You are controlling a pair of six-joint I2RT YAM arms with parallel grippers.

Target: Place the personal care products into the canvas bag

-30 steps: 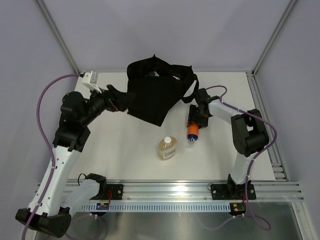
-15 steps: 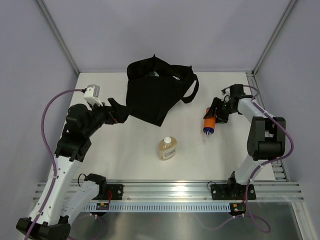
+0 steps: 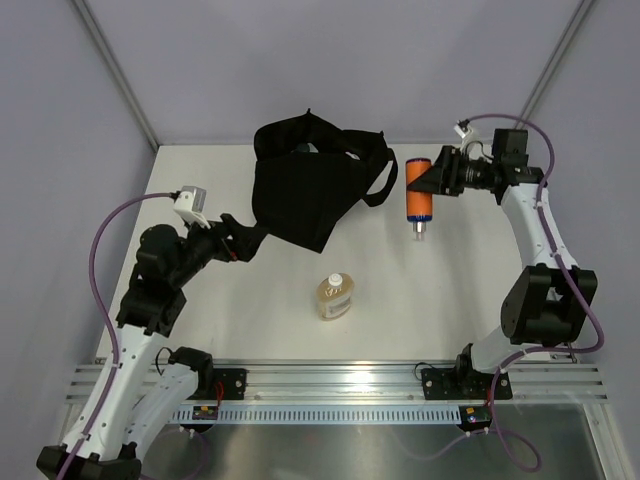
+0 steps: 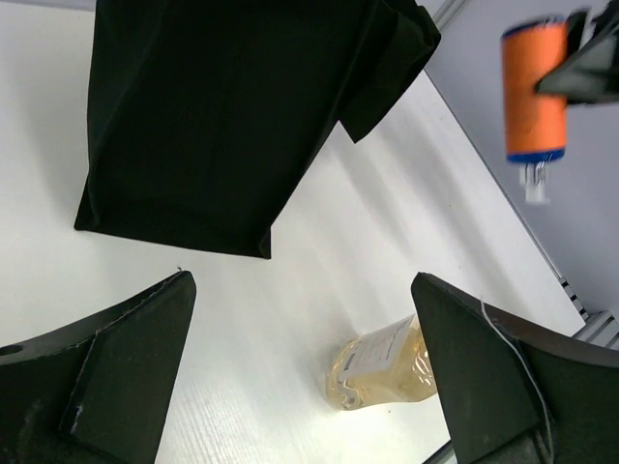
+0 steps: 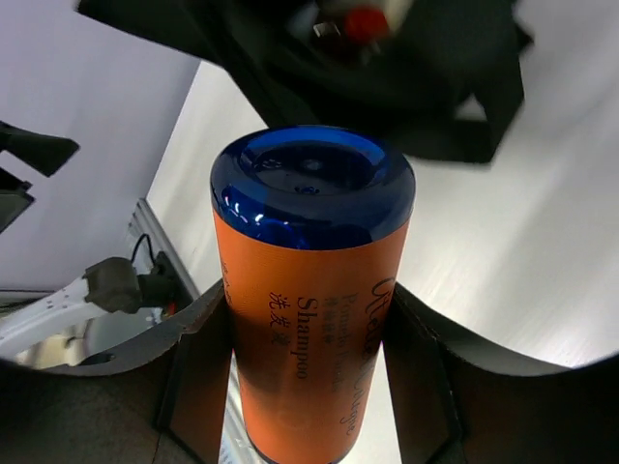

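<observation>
There is one orange bottle (image 3: pixel 418 190), one amber bottle (image 3: pixel 334 297) with a white cap, and one canvas bag (image 3: pixel 300 190).

The right claw (image 3: pixel 430 179) is clamped on the orange bottle, one finger on each side of the body. The bottle is held off the table (image 3: pixel 450 300). In the right wrist view its blue end faces the camera, and in the top view a clear nozzle sticks out at the other end. Beyond the bottle, straight ahead of this claw, lies the black bag. Something small and red (image 5: pixel 363 21) shows at the bag's mouth, too blurred to name. One strap loop (image 3: pixel 383 178) of the bag hangs on the side nearest the right claw, with bare table between them.

The left claw (image 4: pixel 302 285) stands wide apart and grips nothing. The bag's lower edge is just ahead of its fingertips, near but apart from them in the left wrist view. The amber bottle stands upright on the table ahead and to the right of this claw, closer to the right finger (image 4: pixel 503 387) and well apart from the bag. The held orange bottle shows far ahead to its right.

Nothing lies between the left claw and the bag.
</observation>
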